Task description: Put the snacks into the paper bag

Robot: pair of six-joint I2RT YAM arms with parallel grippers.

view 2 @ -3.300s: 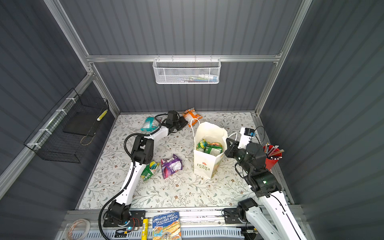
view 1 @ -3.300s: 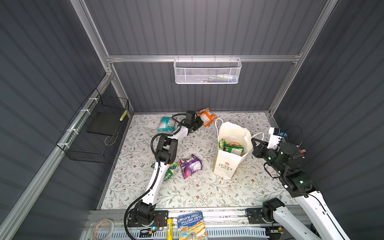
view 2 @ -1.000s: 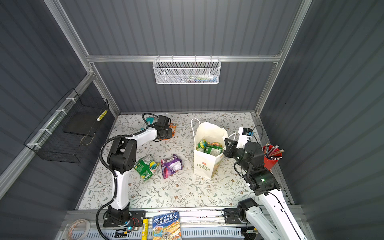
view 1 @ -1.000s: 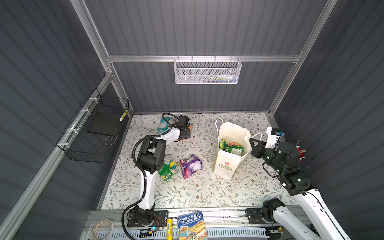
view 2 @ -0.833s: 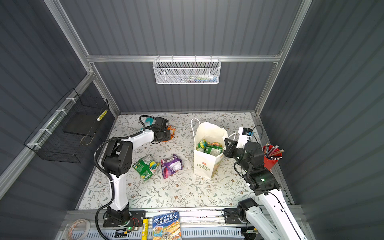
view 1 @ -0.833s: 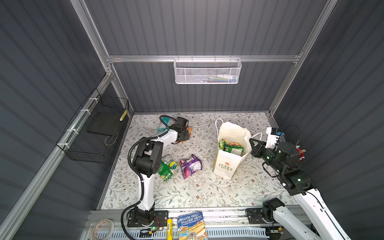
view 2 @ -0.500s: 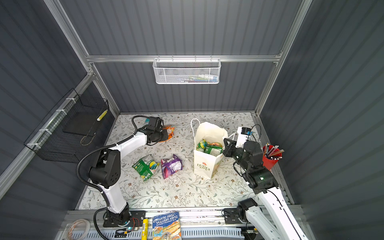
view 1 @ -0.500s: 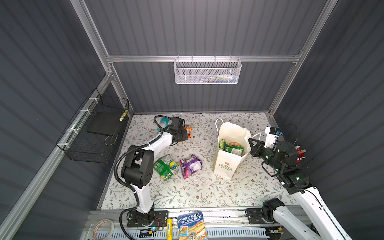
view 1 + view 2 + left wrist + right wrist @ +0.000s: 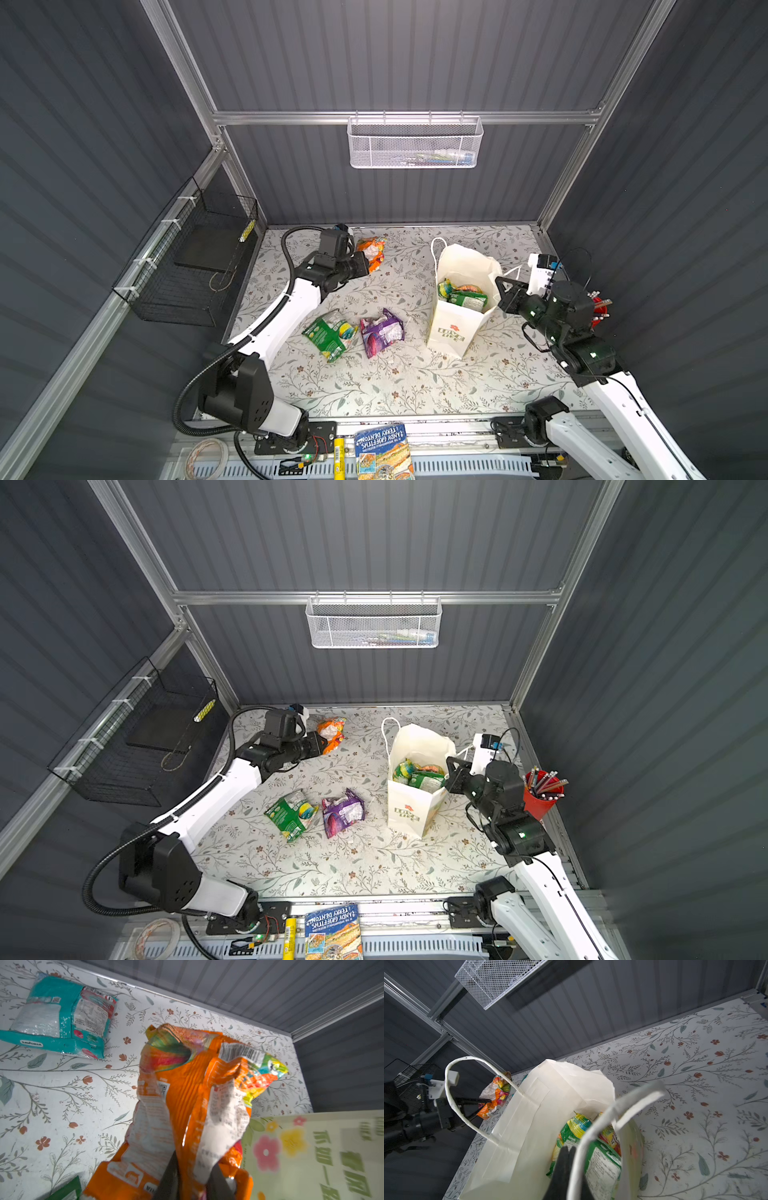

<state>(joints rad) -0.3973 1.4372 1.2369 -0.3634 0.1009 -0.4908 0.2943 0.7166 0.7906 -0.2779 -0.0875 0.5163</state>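
My left gripper [image 9: 367, 262] [image 9: 322, 742] [image 9: 193, 1176] is shut on a crumpled orange-white snack packet [image 9: 374, 251] [image 9: 332, 728] [image 9: 187, 1088] near the back left of the table. The white paper bag [image 9: 453, 332] [image 9: 411, 808] [image 9: 529, 1122] stands open at mid-right, with green and orange snacks [image 9: 463, 295] [image 9: 417, 776] [image 9: 602, 1167] inside. My right gripper [image 9: 500, 291] [image 9: 451, 776] [image 9: 567, 1152] is shut at the bag's right rim, and a cord handle [image 9: 623, 1109] loops past it. A green packet [image 9: 330, 334] [image 9: 291, 814] and a purple one [image 9: 380, 332] [image 9: 343, 812] lie left of the bag. A teal packet [image 9: 60, 1016] lies at the back.
A red cup of pens [image 9: 538, 796] stands by the right wall behind my right arm. A book [image 9: 384, 453] lies on the front rail. A white mesh basket [image 9: 415, 143] hangs on the back wall and a black wire basket [image 9: 195, 257] on the left wall.
My left gripper took the orange-white packet from the back middle and drew it left; over the last second the arm's elbow swung out toward the front left. The right arm barely moved.
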